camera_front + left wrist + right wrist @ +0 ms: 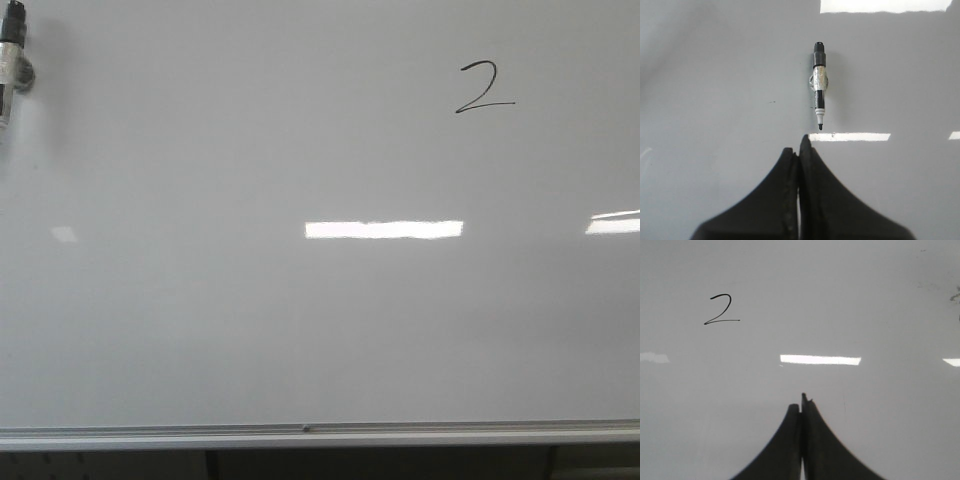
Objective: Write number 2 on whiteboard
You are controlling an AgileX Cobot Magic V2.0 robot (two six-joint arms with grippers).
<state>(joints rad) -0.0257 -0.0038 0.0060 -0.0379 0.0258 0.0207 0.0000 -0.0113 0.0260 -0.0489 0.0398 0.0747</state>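
Observation:
The whiteboard (200, 330) fills the front view, glossy pale grey with a silver frame edge (320, 432) along the near side. A thin black number 2 (484, 88) is drawn at the far right; it also shows in the right wrist view (721, 309). A black marker (11, 55) wrapped in clear tape lies at the far left corner, uncapped, and shows whole in the left wrist view (819, 85). My left gripper (799, 147) is shut and empty, just short of the marker's tip. My right gripper (801, 404) is shut and empty, apart from the 2. Neither gripper shows in the front view.
Bright white rectangular light reflections (384, 229) lie across the board's middle and right edge (612, 224). A few faint dark smudges (955, 296) mark the board in the right wrist view. A dark gap lies below the frame edge.

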